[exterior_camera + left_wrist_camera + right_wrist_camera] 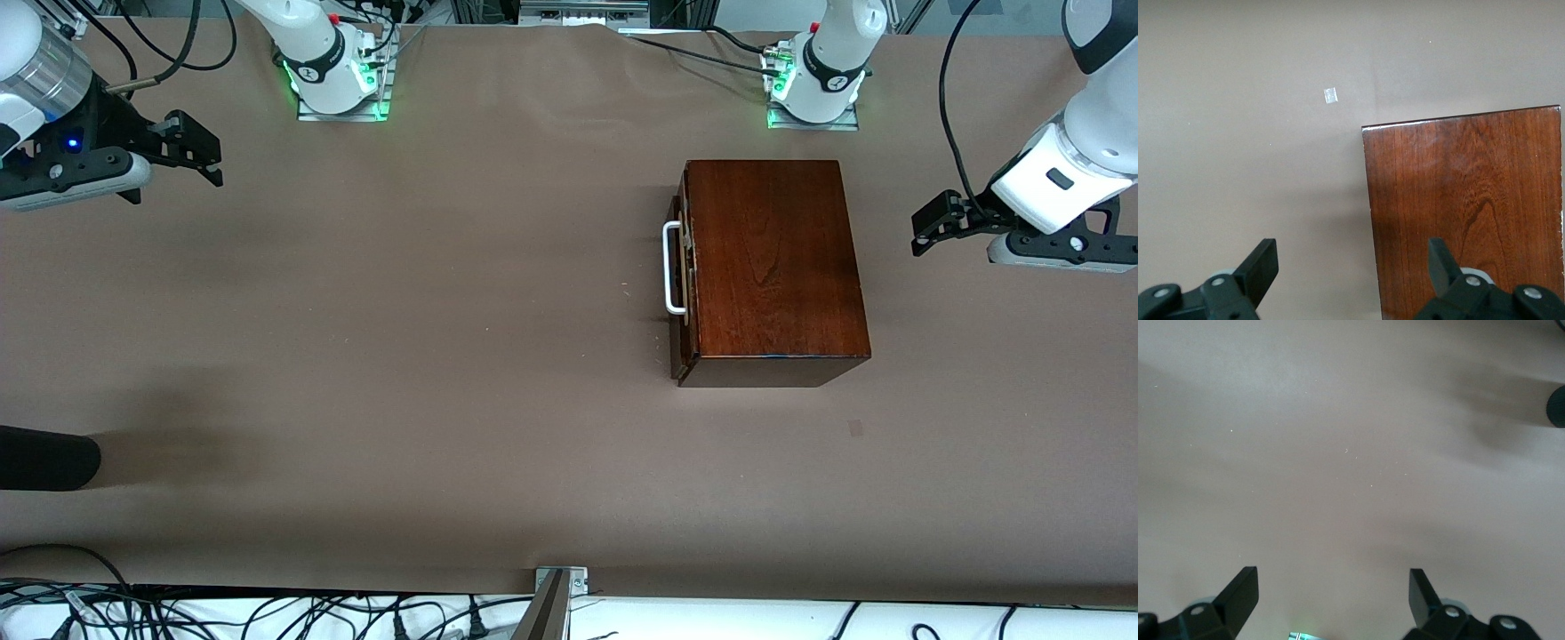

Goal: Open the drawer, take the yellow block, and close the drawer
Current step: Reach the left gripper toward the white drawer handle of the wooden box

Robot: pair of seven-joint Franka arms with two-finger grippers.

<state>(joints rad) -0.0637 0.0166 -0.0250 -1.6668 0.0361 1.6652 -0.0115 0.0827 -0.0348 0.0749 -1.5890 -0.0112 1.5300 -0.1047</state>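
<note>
No readable text, label, brand name, number or sign appeared in any view. The wooden box (772, 267) showed only bare wood grain, and the brown table cover (400, 356) carried no writing. Marks on the arm bases were too small to read.

Brown table cover (444, 311) is lying flat w/ faint wrinkles. Black rounded object (44, 458) is poking in at the edge toward right arm's end, nearer the front cam, casting a soft shadow. Small pale square mark (855, 428) is sitting on the cover. Cables (267, 613) are trailing along the near edge; metal bracket (560, 582) is sitting mid-edge.
</note>
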